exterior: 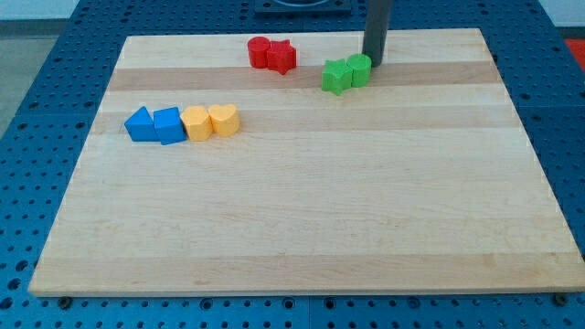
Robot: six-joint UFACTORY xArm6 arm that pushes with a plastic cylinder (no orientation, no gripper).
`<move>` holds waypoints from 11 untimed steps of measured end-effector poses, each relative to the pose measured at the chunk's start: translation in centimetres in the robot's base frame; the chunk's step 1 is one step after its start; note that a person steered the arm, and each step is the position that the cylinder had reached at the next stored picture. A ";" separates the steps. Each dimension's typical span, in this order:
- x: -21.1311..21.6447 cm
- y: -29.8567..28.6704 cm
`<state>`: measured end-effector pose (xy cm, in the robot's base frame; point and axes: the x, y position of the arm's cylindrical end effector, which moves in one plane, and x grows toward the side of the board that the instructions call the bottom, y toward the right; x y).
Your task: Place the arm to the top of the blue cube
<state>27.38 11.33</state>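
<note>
A blue cube [170, 125] lies at the view's left on the wooden board [302, 219], in a row with a blue triangle block [139, 124] on its left and a yellow block [196, 122] and a yellow heart block [224, 119] on its right. My tip [373, 62] is at the view's top right of centre, touching or just beside the right-hand green block [359, 69]. The tip is far to the right of the blue cube and a little higher in the view.
A green star block [335, 76] lies against the green block's left side. Two red blocks [272, 54] lie together near the board's top edge. A blue perforated table [37, 110] surrounds the board.
</note>
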 end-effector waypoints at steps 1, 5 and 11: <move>2.5 2.4; 7.6 -4.1; 7.6 -31.4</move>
